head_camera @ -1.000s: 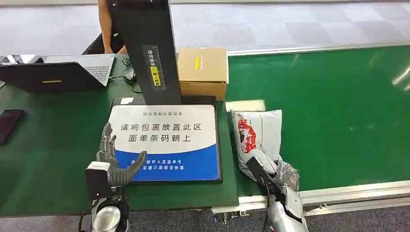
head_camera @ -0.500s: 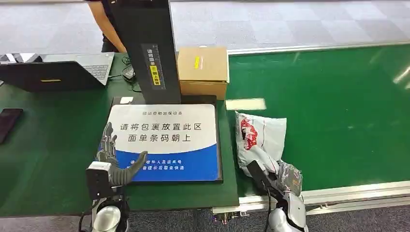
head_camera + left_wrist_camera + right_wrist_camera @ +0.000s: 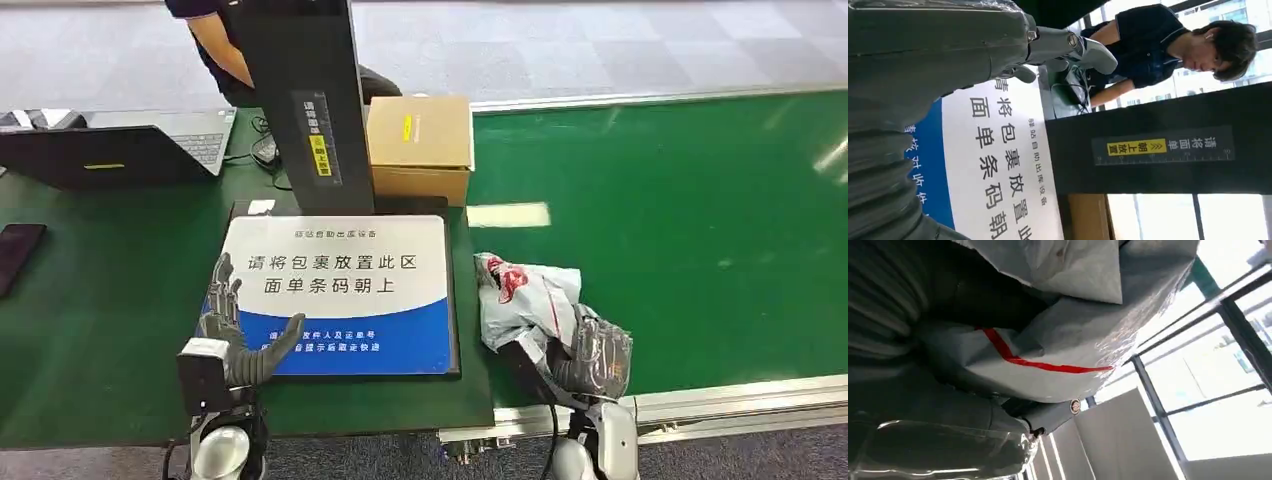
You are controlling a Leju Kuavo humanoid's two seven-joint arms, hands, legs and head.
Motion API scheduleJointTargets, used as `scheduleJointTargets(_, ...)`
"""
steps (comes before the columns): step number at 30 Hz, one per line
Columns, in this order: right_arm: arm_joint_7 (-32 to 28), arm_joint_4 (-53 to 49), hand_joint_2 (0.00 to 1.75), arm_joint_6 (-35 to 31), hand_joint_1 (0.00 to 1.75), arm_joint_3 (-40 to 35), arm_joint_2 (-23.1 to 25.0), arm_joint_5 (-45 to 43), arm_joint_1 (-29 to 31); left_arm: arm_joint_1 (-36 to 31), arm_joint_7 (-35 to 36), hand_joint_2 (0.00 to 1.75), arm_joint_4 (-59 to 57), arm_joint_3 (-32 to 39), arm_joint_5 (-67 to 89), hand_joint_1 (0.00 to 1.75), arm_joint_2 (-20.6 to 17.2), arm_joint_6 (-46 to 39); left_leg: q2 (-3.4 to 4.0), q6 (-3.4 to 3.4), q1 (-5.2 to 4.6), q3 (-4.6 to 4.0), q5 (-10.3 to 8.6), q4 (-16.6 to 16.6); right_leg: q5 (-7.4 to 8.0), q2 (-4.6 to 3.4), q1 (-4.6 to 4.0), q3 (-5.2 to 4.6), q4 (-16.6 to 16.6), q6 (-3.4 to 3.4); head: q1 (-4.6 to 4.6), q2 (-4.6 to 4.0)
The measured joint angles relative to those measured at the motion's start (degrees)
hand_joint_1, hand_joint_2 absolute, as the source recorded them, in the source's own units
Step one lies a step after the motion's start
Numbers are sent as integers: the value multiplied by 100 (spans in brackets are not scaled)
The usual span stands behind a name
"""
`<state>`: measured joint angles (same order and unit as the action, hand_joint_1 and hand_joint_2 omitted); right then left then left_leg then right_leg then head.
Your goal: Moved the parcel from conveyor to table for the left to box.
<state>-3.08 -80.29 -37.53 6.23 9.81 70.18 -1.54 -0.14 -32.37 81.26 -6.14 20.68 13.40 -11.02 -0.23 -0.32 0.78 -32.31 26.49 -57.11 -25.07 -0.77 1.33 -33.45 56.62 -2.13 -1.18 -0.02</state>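
Now my right hand grips the grey plastic parcel at its near end, and the bag has crumpled and bunched up compared with a second ago, when it lay flat. It hangs above the green conveyor, just beside the table edge. I judge the lift has begun, with the carry across to come. My left hand rests open, fingers apart, at the edge of the blue-and-white sign.
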Motion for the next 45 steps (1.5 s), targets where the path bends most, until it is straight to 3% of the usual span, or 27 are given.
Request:
scheduleJointTargets(11, -553, -1198, 175, -199, 175, -527, 26, 116, -369, -12, -142, 175, -142, 9, -77, 0, 0, -17, 0, 0, 0, -3, 1, 0, 0, 0, 1, -3, 0, 0, 0, 0)
scheduleJointTargets(19, -1204, -1704, 175, -196, 175, -636, 160, -85, -297, -34, -190, 175, -230, 0, -94, 0, 2, -39, 1, 0, 0, -2, 0, 0, 0, -1, 1, -2, 1, 0, 0, 0)
scheduleJointTargets(28, -1327, -1514, 175, -166, 175, -1432, -101, -1113, 412, -99, -280, 175, -317, -42, -170, 0, 2, -144, 3, 0, 0, 0, 0, 0, 1, -2, 1, -1, 4, 0, 0, 0)
scheduleJointTargets(35, -1193, -890, 175, -9, 175, -2251, -319, -1226, 1202, -144, -367, 175, -358, -50, -254, 0, 0, -301, 3, -2, 0, -1, -2, 0, 1, -1, 0, -1, 8, 1, 0, 0)
scheduleJointTargets(45, -1220, 128, 175, 328, 175, -2830, -383, -1543, 2023, -154, -498, 175, -393, -44, -479, 0, -33, -682, 1, -2, 0, -4, -2, 0, 1, 0, 0, -2, 11, 1, 2, 0)
